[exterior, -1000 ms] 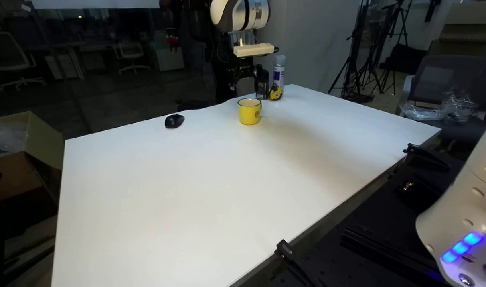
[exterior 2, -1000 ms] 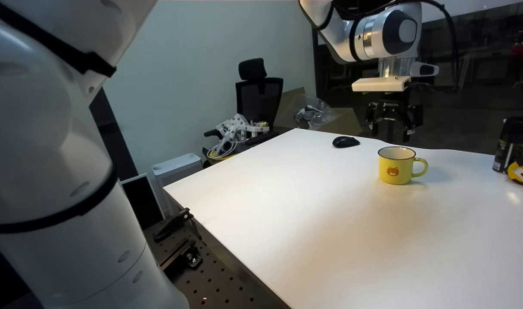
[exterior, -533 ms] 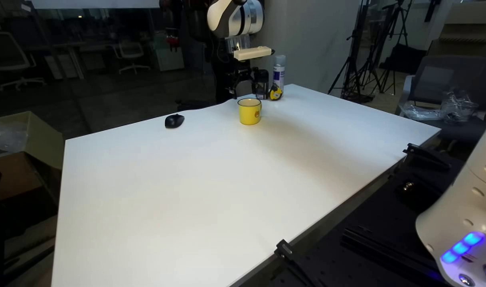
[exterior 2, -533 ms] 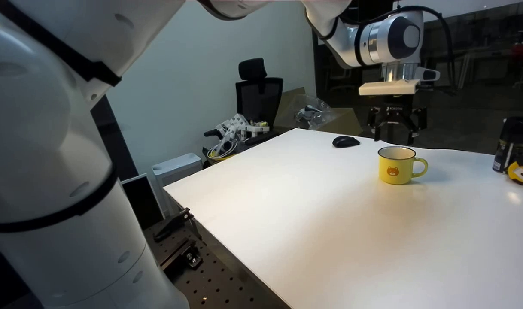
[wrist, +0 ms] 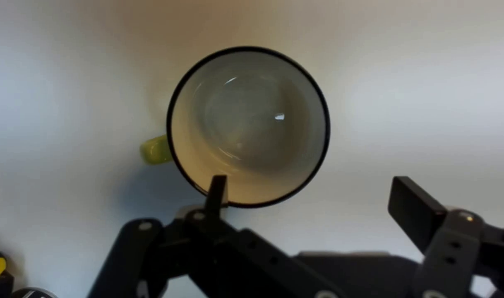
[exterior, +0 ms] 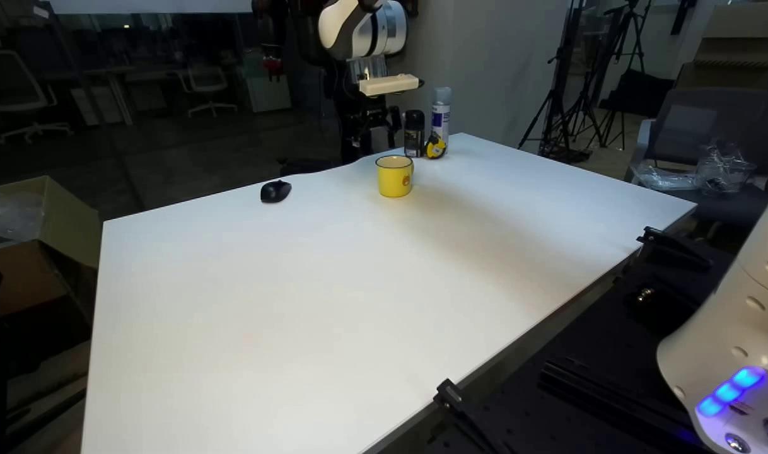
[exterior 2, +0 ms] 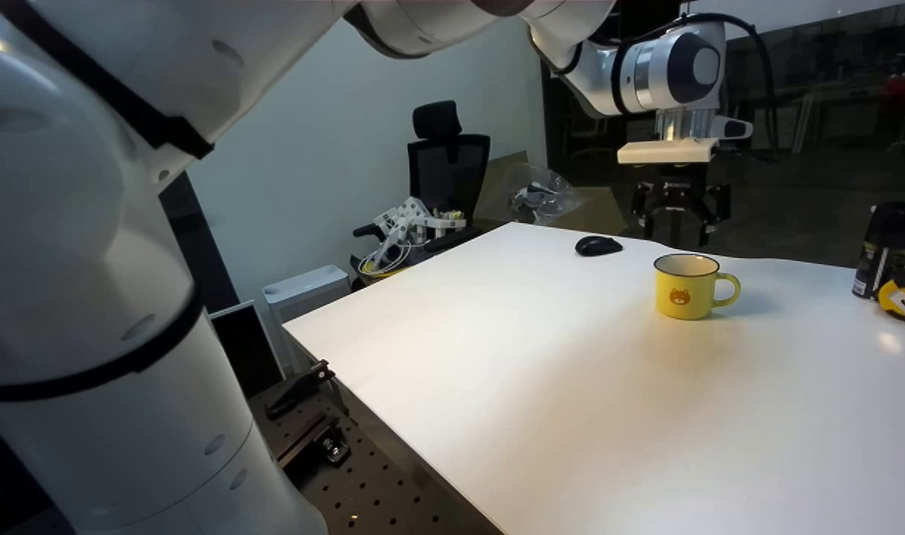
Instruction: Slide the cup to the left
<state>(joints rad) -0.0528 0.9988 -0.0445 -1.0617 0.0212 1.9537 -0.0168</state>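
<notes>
The gripper has shifted, jaws wide; below and beside it we see the cup upright, handle pointing wrist-view left.

Cup, lower than hand, is looking smooth, glossy; counter, also lower, is showing semi-gloss surf. w/ soft refl.; hand's looking mostly matt.

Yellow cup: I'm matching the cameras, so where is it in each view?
In an exterior view, the yellow cup is above and barely right of center.
In an exterior view, the yellow cup is right of center, near mid-height.
In the wrist view, the yellow cup is just above center.
Shared landmark: the yellow-and-black object, right of it in both exterior views, lower left in the wrist view.
</notes>
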